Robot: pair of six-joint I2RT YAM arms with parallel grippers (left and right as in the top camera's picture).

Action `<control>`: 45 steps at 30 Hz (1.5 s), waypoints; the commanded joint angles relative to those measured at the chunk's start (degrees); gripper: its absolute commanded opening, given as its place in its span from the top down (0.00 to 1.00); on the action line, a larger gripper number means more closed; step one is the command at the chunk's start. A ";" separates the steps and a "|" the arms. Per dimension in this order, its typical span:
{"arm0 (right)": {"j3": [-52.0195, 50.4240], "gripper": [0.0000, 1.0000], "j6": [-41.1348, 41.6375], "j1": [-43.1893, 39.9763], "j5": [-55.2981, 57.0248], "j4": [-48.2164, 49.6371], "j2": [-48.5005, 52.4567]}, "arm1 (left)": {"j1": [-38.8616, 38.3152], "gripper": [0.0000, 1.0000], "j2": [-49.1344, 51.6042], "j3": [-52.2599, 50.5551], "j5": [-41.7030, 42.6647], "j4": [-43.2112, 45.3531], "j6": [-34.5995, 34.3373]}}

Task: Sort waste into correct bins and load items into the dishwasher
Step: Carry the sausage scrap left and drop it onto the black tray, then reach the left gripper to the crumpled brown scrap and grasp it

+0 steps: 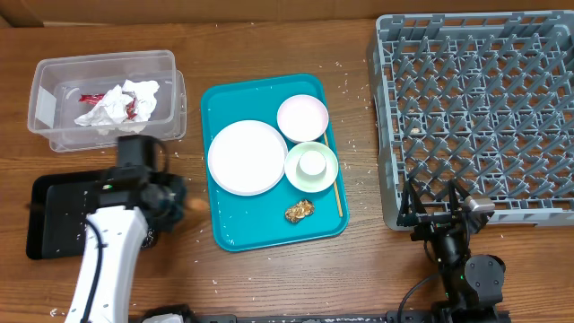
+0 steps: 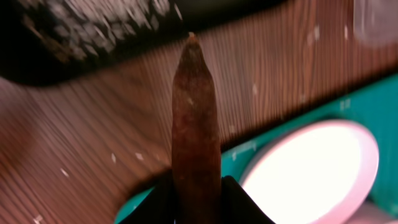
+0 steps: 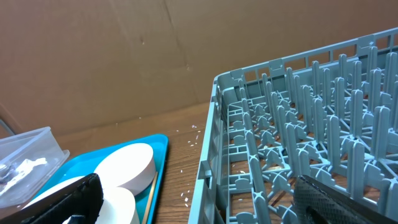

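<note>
At table's right: grey dish rack (image 1: 475,108), right gripper (image 1: 437,213) just in front, fingers spread wide. Centre: teal tray (image 1: 224,235). Back left: clear tub (image 1: 103,56) w/ napkin (image 1: 121,100) & red wrapper (image 1: 90,97). Front left: black tray (image 1: 49,220). On teal tray: plate (image 1: 247,157), back bowl (image 1: 302,117), front bowl (image 1: 294,172) w/ cup (image 1: 312,162) inside, brown lump (image 1: 300,211). Left gripper (image 2: 197,193), btwn black & teal trays, clamped on sausage stick (image 2: 196,118).

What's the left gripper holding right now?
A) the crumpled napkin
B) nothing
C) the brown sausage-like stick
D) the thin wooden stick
C: the left wrist view shows the brown sausage-like stick standing up, pinched at its base by the left gripper.
</note>
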 commanded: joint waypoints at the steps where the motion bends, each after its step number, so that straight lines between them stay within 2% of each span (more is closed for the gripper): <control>1: -0.59 0.00 -0.39 -0.07 0.50 0.37 -0.46 | 5.46 0.73 -0.04 1.16 -6.75 0.22 2.93; 8: -0.59 0.00 -0.39 -0.07 0.50 0.37 -0.46 | 13.62 0.75 2.99 1.16 -10.40 4.90 3.72; 17: -0.59 0.00 -0.39 -0.07 0.50 0.37 -0.46 | 16.76 0.73 10.80 1.16 -11.21 11.26 4.39; 19: -0.59 0.00 -0.39 -0.07 0.50 0.37 -0.46 | 17.29 0.68 11.28 1.16 -11.21 11.39 4.39; 20: -0.59 0.00 -0.39 -0.07 0.50 0.37 -0.46 | 17.53 0.62 11.30 1.16 -11.23 11.39 4.39; 22: -0.59 0.00 -0.39 -0.07 0.50 0.37 -0.46 | 18.21 0.41 11.26 1.18 -11.23 11.43 4.39; 28: -0.59 0.00 -0.39 -0.07 0.50 0.37 -0.46 | 20.52 0.37 11.21 1.29 -9.46 11.15 4.50; 30: -0.59 0.00 -0.39 -0.07 0.50 0.37 -0.46 | 21.18 0.38 11.19 1.68 -6.71 11.13 5.95; 34: -0.59 0.00 -0.39 -0.07 0.50 0.37 -0.46 | 21.79 0.38 10.88 4.09 4.83 10.45 11.72; 39: -0.59 0.00 -0.39 -0.07 0.50 0.37 -0.46 | 20.31 0.38 10.60 5.31 28.59 8.07 19.21; 41: -0.59 0.00 -0.39 -0.07 0.50 0.37 -0.46 | 17.51 0.38 10.60 5.31 35.43 5.90 22.47; 43: -0.59 0.00 -0.37 -0.07 0.50 0.37 -0.46 | 13.29 0.37 10.60 5.29 37.11 2.91 24.28; 45: -0.59 0.00 -0.39 -0.07 0.50 0.37 -0.46 | 8.44 0.37 10.60 5.25 35.30 0.22 24.33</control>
